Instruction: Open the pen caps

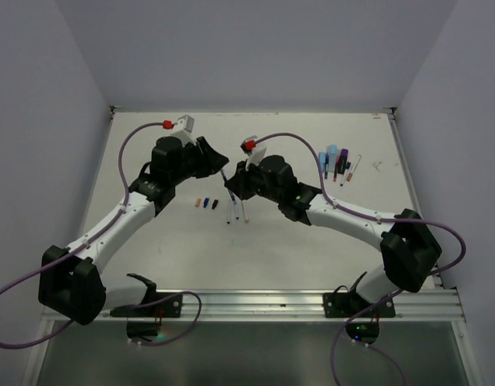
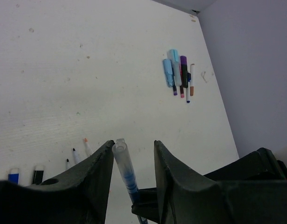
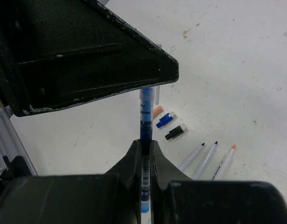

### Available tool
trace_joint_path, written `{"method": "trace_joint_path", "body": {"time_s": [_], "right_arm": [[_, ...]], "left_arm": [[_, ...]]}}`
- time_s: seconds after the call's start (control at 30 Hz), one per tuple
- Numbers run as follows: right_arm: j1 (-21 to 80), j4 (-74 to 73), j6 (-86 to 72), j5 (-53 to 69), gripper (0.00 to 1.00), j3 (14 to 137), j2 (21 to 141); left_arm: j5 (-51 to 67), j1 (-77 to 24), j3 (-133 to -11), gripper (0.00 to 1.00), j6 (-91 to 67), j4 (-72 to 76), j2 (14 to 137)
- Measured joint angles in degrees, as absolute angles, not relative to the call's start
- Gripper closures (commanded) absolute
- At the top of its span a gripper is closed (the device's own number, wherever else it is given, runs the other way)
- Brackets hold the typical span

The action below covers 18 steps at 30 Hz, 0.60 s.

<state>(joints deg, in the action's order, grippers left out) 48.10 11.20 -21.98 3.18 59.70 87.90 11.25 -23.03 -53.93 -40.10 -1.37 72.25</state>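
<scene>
Pen (image 3: 144,122): blue-inked, hanging above the middle of the desk (image 1: 312,257), its barrel sitting in the right fingers (image 3: 128,164).
Right fingers: clenching the barrel.
Cap (image 2: 120,152): clear, sitting on the pen's end between the left fingers (image 2: 98,173).
Left fingers: standing parted, one close against the cap, the other showing a gap.
Loose caps (image 3: 165,120): orange, blue and black, lying in a row mid-desk.
Uncapped pens (image 3: 206,157): three lying just beside them.
Capped pens (image 2: 178,74): lying bunched near the desk's right edge.
</scene>
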Motion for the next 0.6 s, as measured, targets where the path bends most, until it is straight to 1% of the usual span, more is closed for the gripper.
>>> {"method": "trace_joint_path", "body": {"time_s": [0.1,0.23,0.33,0.43,0.47,0.53,0.57,0.6], "right_arm": [[48.27,11.49,-21.98,3.18,1.0,59.59,87.9],[48.49,11.7,-21.98,3.18,1.0,59.53,87.9],[48.58,12.01,-21.98,3.18,1.0,59.51,87.9],[48.71,12.43,-21.98,3.18,1.0,59.51,87.9],[48.73,12.49,-21.98,3.18,1.0,59.51,87.9],[48.73,12.62,-21.98,3.16,1.0,59.51,87.88],[48.75,12.75,-21.98,3.18,1.0,59.44,87.88],[48.75,13.19,-21.98,3.18,0.97,59.2,87.88]], "left_arm": [[11.03,-23.16,-53.93,0.6,-40.07,-1.37,72.71],[10.87,-23.46,-53.93,0.59,-40.05,-1.39,73.19],[10.79,-23.68,-53.93,0.59,-40.05,-1.37,73.3],[10.63,-23.79,-53.93,0.71,-40.12,-1.37,73.38],[10.57,-23.79,-53.93,0.8,-40.16,-1.39,73.41],[10.2,-23.77,-53.93,0.91,-40.21,-1.39,73.41],[10.26,-23.79,-53.98,1.0,-40.47,-1.28,73.41],[10.26,-23.81,-54.06,1.0,-40.66,-1.28,73.41]]}}
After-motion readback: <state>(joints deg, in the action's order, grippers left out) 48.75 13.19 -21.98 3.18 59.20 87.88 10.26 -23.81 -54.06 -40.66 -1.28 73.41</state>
